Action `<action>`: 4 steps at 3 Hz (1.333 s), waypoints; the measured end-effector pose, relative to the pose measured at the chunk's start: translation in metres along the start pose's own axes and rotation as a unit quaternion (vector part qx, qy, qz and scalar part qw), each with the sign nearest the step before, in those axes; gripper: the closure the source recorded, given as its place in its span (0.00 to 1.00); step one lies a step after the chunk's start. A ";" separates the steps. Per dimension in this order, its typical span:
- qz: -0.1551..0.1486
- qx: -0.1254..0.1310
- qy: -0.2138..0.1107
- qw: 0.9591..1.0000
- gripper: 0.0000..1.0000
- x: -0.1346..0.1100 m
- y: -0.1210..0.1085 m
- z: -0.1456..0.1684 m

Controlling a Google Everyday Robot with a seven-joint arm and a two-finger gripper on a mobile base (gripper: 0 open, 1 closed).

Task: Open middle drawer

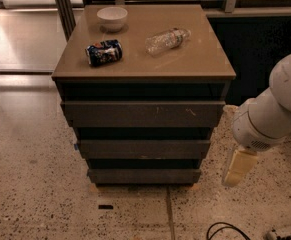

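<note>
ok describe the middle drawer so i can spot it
On the cabinet left of the gripper, three dark fronts stack. The middle drawer is second down: shallower than the scratched top front, wider than the bottom front.

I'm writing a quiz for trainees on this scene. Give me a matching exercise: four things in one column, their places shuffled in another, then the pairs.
1 bowl
2 can
3 bottle
4 end effector

A low, right of the cabinet
B cabinet top, back left
C cabinet top, front left
D cabinet top, right of centre

Pairs: 1-B, 2-C, 3-D, 4-A
</note>
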State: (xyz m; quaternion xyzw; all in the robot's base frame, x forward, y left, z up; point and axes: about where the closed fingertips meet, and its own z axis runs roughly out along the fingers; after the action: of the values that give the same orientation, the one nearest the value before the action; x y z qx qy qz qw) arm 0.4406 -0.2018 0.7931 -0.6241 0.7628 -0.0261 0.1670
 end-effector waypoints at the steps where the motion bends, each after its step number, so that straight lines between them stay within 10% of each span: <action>1: 0.001 -0.002 0.003 1.000 0.00 0.010 0.002 0.033; 4: 0.003 -0.020 -0.050 0.999 0.00 0.002 0.009 0.149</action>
State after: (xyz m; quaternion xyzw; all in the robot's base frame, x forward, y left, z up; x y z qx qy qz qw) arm 0.4746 -0.1762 0.6501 -0.6257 0.7556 0.0213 0.1927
